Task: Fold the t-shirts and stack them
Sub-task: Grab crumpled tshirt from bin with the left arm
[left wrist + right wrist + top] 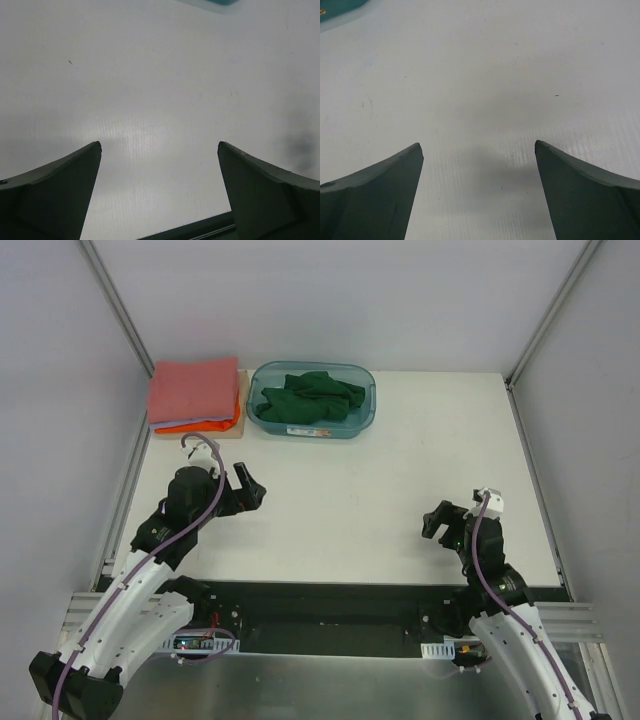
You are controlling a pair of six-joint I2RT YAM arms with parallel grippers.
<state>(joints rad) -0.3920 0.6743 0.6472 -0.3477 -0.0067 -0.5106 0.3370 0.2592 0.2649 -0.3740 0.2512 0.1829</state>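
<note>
Far left corner: folded stack of t-shirts (193,390), salmon-pink on top, lavender and orange edges beneath. Just beside, to right: teal bin (352,426) holding crumpled dark green shirt (308,397). Near left: left gripper (251,488), fingers spread wide over bare table (380,480). Near right: right gripper (432,524), likewise spread, well apart from shirts.

Bare table (400,470) mid-workspace, teal bin (366,405) and folded stack (193,390) lining far edge, walls (60,390) seemingly close.
</note>
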